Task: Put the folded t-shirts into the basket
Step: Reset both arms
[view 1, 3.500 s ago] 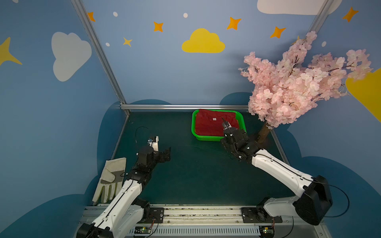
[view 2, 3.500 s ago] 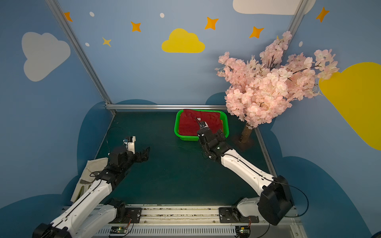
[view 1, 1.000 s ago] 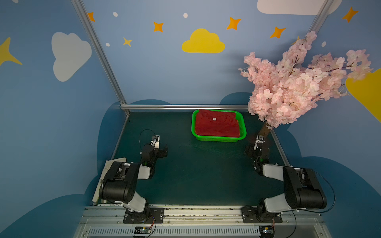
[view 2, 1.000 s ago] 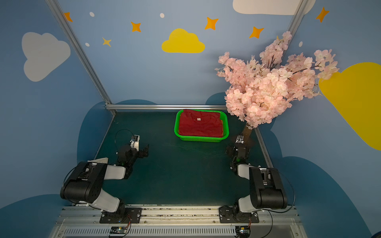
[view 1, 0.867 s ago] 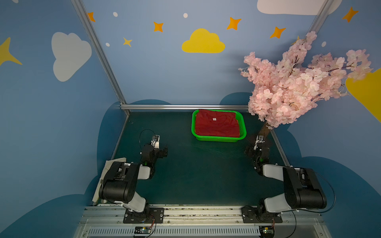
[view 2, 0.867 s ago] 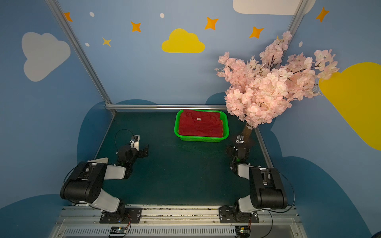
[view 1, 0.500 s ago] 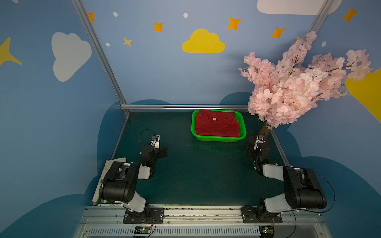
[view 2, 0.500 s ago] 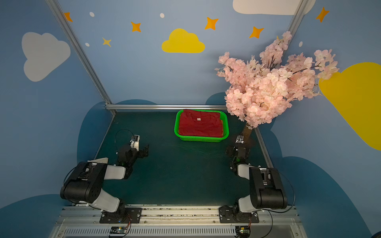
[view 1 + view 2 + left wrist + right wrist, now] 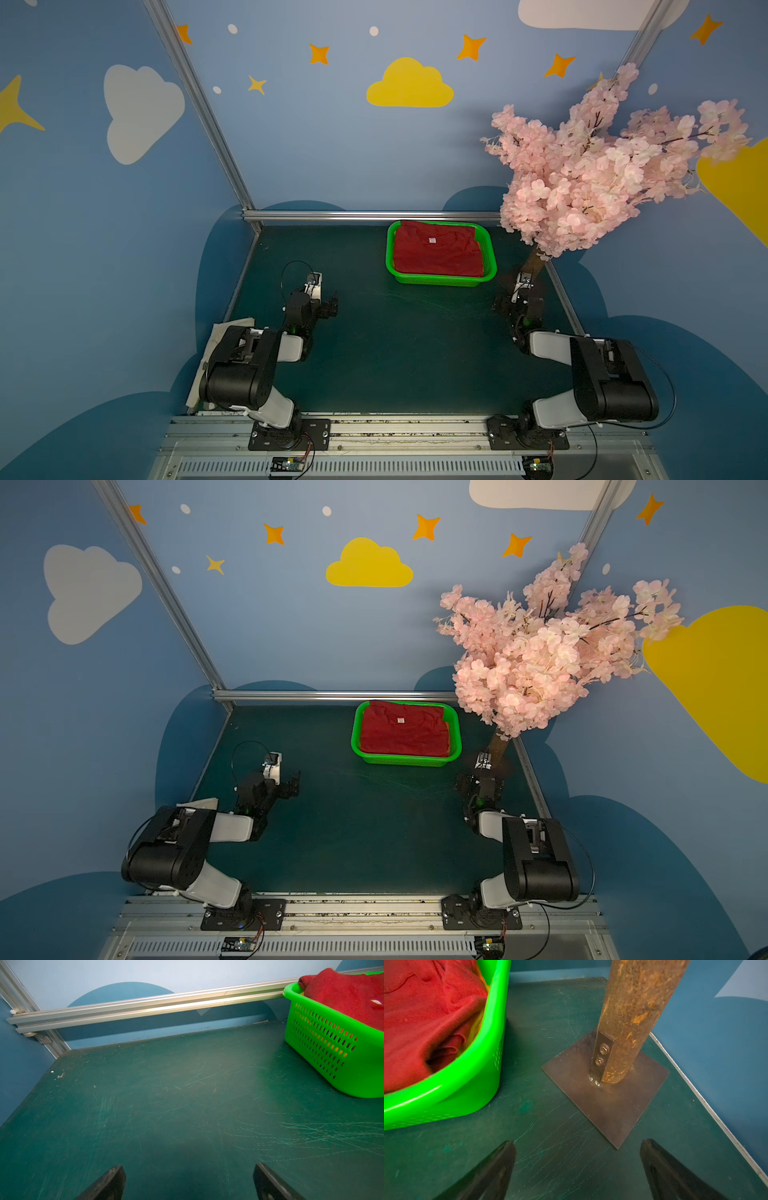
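The green basket stands at the back of the table, and a dark red folded t-shirt lies on top inside it. In the right wrist view the basket holds the red shirt with a yellow cloth edge under it. Orange shows through the holes of the basket in the left wrist view. My left gripper is open and empty, low over bare table at the left. My right gripper is open and empty, to the right of the basket.
A pink blossom tree stands at the back right. Its rusty trunk and metal base plate are just ahead of my right gripper. A whitish glove lies under my left arm. An aluminium rail borders the far edge.
Since the oldest frames both arms have folded back toward the front, and my right gripper has left the basket. Over the last second nothing has moved.
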